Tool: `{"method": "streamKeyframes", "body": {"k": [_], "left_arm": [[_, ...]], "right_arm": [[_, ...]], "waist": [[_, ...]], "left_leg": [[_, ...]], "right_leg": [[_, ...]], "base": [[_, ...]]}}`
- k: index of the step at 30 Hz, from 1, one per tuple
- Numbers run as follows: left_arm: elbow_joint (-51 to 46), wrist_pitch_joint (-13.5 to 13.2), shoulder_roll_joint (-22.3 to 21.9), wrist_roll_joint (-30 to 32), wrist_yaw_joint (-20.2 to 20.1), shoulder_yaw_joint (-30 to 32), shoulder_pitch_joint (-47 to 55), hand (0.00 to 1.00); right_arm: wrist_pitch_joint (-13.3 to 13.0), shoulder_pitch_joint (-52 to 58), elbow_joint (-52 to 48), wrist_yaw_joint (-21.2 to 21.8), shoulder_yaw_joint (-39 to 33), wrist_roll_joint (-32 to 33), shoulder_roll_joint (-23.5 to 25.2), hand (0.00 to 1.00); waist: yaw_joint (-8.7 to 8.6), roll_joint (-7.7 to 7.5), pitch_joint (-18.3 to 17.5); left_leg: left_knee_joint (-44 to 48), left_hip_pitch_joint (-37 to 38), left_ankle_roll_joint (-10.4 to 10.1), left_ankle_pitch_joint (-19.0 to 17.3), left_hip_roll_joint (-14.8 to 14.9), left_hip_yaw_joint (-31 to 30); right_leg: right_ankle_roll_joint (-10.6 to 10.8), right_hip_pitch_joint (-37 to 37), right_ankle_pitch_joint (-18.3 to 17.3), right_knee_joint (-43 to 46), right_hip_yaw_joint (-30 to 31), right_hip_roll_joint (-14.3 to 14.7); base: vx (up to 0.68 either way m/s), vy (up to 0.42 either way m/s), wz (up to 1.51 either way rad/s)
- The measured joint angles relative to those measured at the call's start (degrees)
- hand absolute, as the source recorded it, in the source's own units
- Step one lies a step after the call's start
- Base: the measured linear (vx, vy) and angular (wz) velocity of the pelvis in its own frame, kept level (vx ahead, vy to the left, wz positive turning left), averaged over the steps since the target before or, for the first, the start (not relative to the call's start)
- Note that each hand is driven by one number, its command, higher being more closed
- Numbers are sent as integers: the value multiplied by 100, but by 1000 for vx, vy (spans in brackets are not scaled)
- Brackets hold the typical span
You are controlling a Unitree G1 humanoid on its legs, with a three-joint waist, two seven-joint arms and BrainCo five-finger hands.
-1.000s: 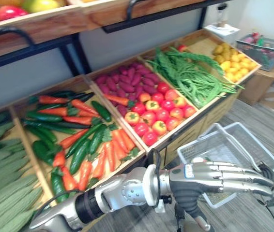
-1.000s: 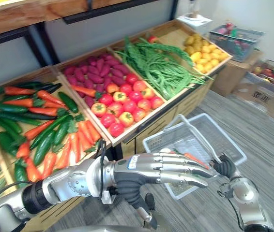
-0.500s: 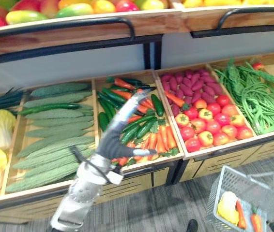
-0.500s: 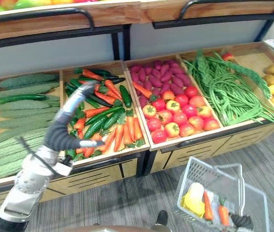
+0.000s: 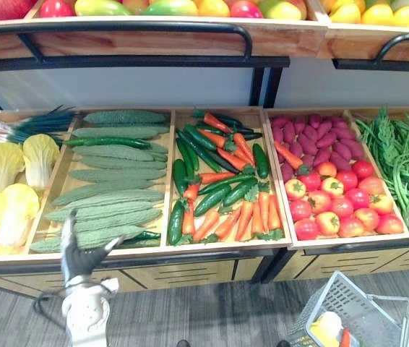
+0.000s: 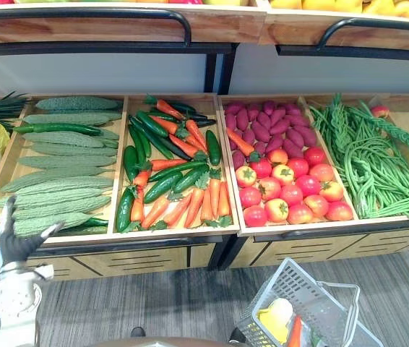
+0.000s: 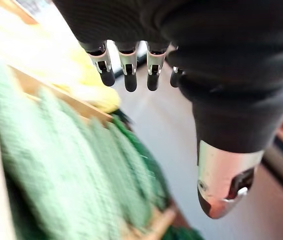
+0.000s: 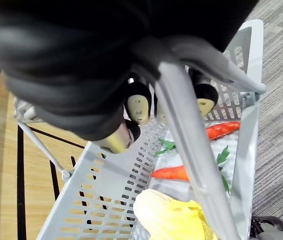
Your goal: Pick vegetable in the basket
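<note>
Half a second ago the left arm reached out over the carrot bin. Now the left hand (image 5: pixel 82 254) sits low at the front lip of the stand, and the camera has swung left too.

Beyond the left fingers (image 7: pixel 127 75) runs the wooden produce stand (image 5: pixel 190 253), its bins side by side under an upper shelf (image 5: pixel 118 40) of fruit. Straight past those fingers lie the bitter gourds (image 5: pixel 110 195), which the left wrist view shows only as a green blur. To the left of the fingers are yellow cabbages (image 5: pixel 6 210) and spring onions (image 5: pixel 24 124). To their right is the bin of carrots and cucumbers (image 5: pixel 219 184), then tomatoes (image 5: pixel 334 210), then green beans (image 5: pixel 407 163).

Well to the right of the left fingers, over the grey floor (image 5: pixel 190 311), hangs the grey basket (image 6: pixel 291 283), cut off by the bottom edge of both eye views. Just below the right fingers (image 8: pixel 139 106) it holds a cabbage (image 8: pixel 169 220) and two carrots (image 8: pixel 171 173), partly crossed by the handle (image 8: pixel 191 150).

The left hand stands upright with its fingers straight and spread and its thumb splayed out, holding nothing. The right hand (image 8: pixel 71 65) has its fingers curled round the handle and carries the basket.
</note>
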Motion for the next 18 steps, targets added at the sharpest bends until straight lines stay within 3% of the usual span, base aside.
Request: {"method": "streamKeyframes", "body": {"k": [4,8,13,18], "left_arm": [[1393,246,-75,-104,373,682,0,0],[3060,322,-209,-538,669,1541,-1,0],[4655,372,-245,-986,650,1971,3,0],[5036,570,-275,-1063,176,1649,40,0]], "right_arm": [[18,119,-293,-94,2,117,332,100],[38,216,-332,-187,4,116,515,100],[43,159,-209,-216,4,114,523,100],[53,-41,88,-330,68,112,513,100]], "waist": [[-16,-34,-79],[-34,3,-195],[-86,58,-223],[-163,60,-225]], "left_leg": [[-121,73,6,6,-25,-6],[-147,184,-21,-71,-46,10],[-144,181,-33,-125,-64,29],[-119,207,-49,-114,-78,51]], "right_leg": [[-1,57,-1,-45,-32,-1],[3,195,-4,-171,-62,-2],[27,200,-35,-244,-33,-7],[31,203,-29,-248,8,-6]], "base": [[13,-1,1],[25,-2,0],[26,-4,-2],[47,-10,-3]]}}
